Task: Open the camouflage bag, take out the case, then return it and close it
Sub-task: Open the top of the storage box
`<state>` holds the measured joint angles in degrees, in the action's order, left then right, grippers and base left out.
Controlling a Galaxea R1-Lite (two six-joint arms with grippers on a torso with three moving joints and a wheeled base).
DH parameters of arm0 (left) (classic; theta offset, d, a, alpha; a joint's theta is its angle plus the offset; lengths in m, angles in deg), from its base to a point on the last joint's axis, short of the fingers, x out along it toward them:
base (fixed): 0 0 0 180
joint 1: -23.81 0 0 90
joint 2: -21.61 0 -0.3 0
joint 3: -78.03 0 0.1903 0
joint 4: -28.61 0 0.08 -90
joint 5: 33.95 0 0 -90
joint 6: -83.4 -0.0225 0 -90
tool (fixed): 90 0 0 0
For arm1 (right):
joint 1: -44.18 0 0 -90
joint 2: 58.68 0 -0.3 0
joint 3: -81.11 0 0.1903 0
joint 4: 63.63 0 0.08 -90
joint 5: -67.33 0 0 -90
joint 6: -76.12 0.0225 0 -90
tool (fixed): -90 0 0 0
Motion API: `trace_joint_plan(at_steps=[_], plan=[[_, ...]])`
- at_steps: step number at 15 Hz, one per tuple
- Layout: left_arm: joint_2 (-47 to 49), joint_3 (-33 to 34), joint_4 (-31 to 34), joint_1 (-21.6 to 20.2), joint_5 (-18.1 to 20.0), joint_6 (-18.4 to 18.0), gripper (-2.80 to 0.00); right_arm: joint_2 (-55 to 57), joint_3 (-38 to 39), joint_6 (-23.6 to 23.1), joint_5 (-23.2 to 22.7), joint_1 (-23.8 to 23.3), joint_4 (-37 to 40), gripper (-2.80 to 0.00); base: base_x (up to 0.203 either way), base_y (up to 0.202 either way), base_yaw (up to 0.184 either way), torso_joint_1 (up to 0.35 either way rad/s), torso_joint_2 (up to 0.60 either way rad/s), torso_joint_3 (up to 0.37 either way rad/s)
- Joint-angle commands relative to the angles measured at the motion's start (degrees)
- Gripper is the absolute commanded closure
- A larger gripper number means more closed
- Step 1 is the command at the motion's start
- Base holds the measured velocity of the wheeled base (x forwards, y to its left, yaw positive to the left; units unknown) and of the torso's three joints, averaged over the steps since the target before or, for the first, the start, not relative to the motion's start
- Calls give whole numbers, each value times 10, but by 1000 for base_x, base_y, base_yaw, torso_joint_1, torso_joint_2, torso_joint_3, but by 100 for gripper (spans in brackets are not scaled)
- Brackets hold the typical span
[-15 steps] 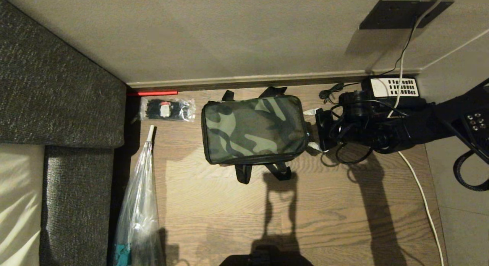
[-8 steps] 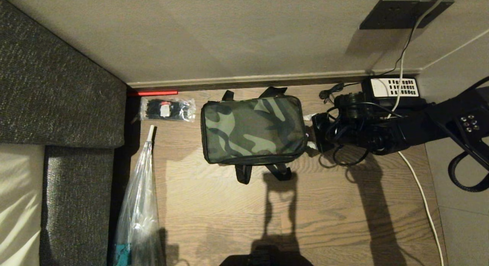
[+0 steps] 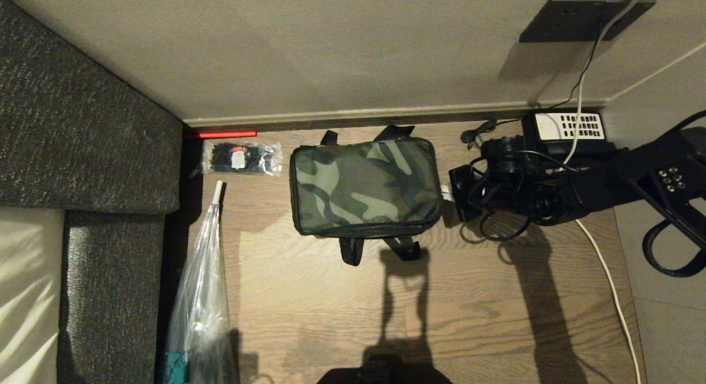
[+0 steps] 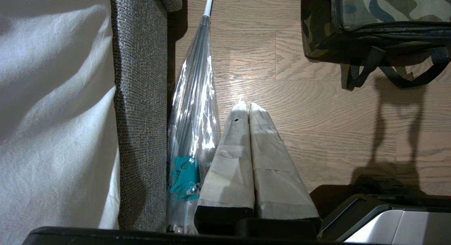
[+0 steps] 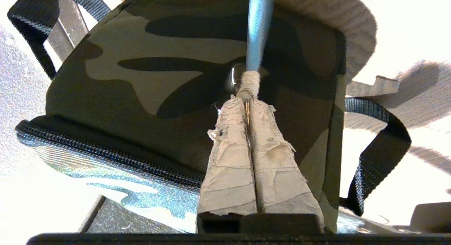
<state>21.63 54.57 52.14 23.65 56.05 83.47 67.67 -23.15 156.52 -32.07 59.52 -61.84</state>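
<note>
My right gripper (image 5: 246,107) has just clenched on the zipper pull (image 5: 248,83) at the right end of the camouflage bag (image 3: 365,186), lying zipped against the floor's far edge; unzipping can start.

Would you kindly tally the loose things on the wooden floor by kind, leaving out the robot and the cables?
Camouflage bag: 1
Clear plastic umbrella: 1
Packet of black cable ties: 1
Black telephone with white keypad: 1
Red stick by the skirting: 1
Total: 5
</note>
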Motion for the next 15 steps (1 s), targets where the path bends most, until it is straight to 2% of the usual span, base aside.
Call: trace_joint_plan(at_steps=[1,5,9,11,15], plan=[[-1,0,0,0,0,0,0,-3,-1,2,0,0,-2,0,0,0,0,0,0,0],[-1,0,0,0,0,0,0,-21,12,-60,23,-1,-13,0,0,0,0,0,0,0],[-1,0,0,0,0,0,0,-38,22,-76,38,-2,-67,0,0,0,0,0,0,0],[-1,0,0,0,0,0,0,-50,30,-105,40,-3,-95,0,0,0,0,0,0,0],[-1,0,0,0,0,0,0,-59,44,-118,39,-2,-102,0,0,0,0,0,0,0]])
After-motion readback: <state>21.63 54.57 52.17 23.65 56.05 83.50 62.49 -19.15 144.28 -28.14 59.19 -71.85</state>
